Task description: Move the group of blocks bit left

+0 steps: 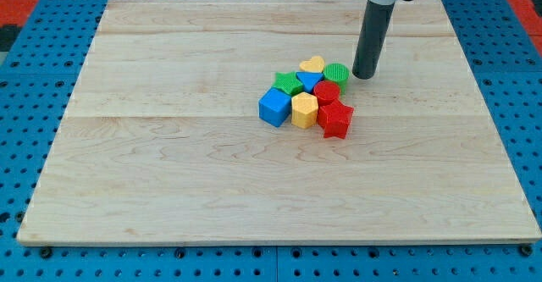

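Observation:
A tight group of blocks sits a little right of the board's middle. It holds a yellow heart [312,64], a green cylinder [337,73], a green star [288,83], a blue triangle [309,81], a red cylinder [327,93], a blue cube [273,107], a yellow hexagon [304,109] and a red star [336,119]. My tip [363,75] rests on the board just right of the green cylinder, close to it; I cannot tell if it touches.
The wooden board [169,146] lies on a blue perforated table [25,62]. The dark rod rises from the tip toward the view's top edge.

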{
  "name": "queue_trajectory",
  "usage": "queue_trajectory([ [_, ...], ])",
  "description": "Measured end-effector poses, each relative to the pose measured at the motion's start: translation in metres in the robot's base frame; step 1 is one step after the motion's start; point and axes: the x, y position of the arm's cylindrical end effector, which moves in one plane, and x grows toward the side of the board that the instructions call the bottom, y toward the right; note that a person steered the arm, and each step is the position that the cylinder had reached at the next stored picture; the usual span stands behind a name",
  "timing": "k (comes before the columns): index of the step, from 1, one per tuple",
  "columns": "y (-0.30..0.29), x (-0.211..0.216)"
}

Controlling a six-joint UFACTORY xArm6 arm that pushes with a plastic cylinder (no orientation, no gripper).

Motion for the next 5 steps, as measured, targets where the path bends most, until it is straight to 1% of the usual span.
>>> queue_trajectory([
  [5, 0.0073, 0.0017],
])
